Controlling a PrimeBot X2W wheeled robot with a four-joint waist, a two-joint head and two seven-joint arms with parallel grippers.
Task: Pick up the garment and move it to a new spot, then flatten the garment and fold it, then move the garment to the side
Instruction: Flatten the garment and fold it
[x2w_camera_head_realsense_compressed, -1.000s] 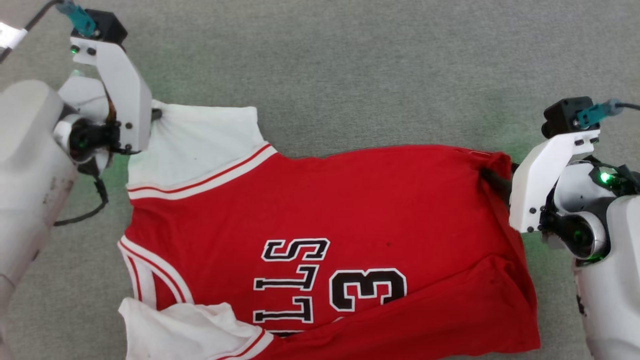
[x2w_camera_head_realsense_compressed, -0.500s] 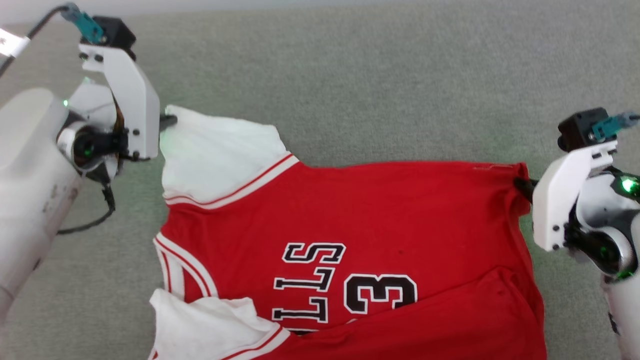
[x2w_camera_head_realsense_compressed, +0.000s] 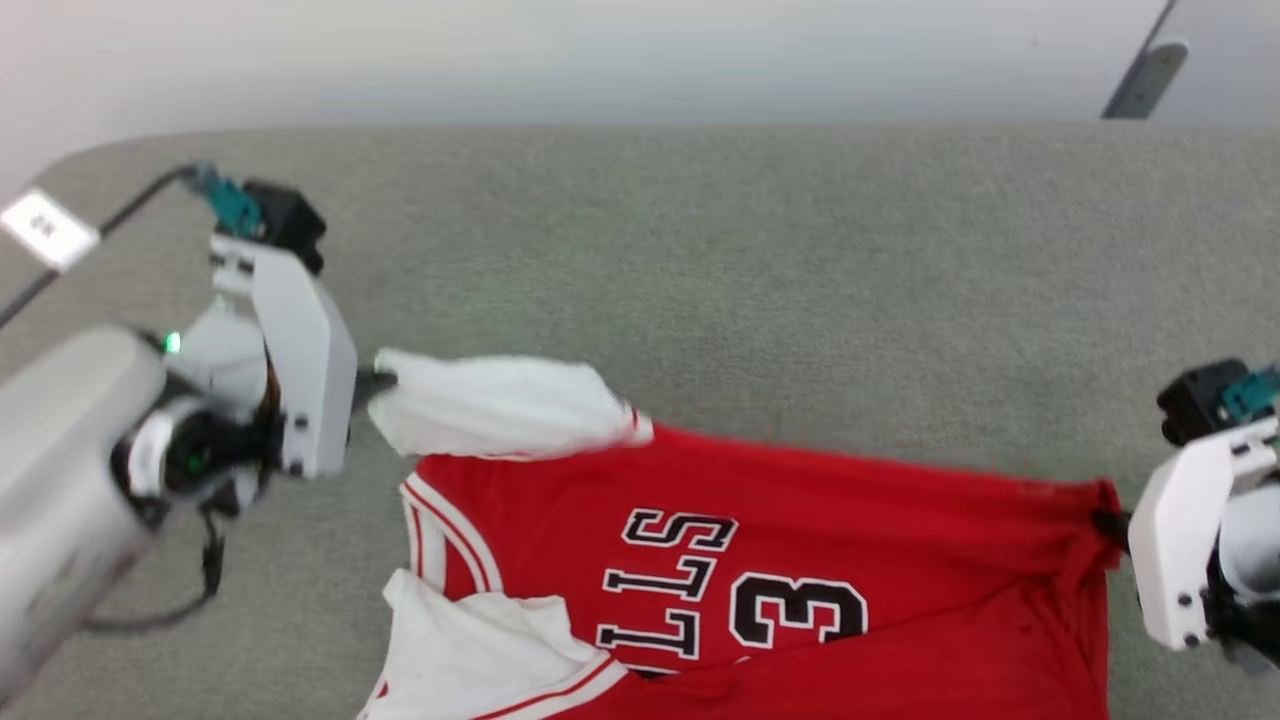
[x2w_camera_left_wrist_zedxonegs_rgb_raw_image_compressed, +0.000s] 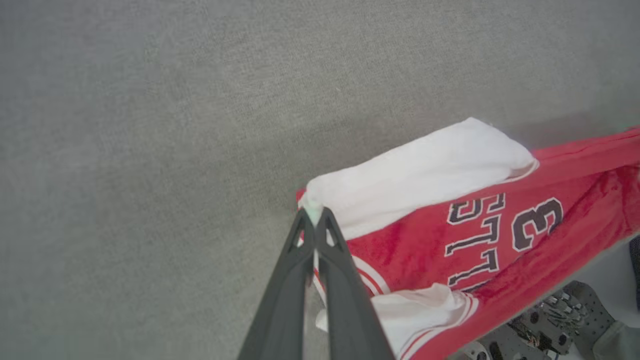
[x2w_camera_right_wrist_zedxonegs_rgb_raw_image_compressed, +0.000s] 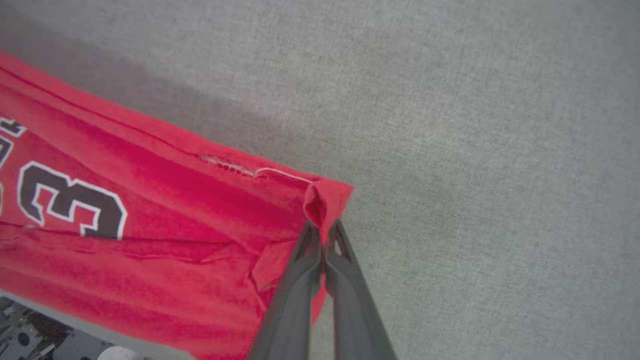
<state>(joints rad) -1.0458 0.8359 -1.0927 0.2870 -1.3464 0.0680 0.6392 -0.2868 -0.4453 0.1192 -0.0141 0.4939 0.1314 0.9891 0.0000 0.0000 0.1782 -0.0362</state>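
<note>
My left gripper (x2w_camera_left_wrist_zedxonegs_rgb_raw_image_compressed: 314, 216) pinches garment's (x2w_camera_head_realsense_compressed: 850, 520) white sleeve, right gripper (x2w_camera_right_wrist_zedxonegs_rgb_raw_image_compressed: 325, 228) its red corner; soft, light, sags between.

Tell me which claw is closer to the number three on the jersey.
Right. The right claw pinches the garment corner on the 3's side; the left claw pinches its white sleeve, beyond the lettering.

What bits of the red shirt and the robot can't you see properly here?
- Head view: the garment runs off the bottom edge, and the start of its lettering is hidden under its own fold.
- Head view: the white label is too blurry to read.
- Right wrist view: the garment is cut off by the left edge.
</note>
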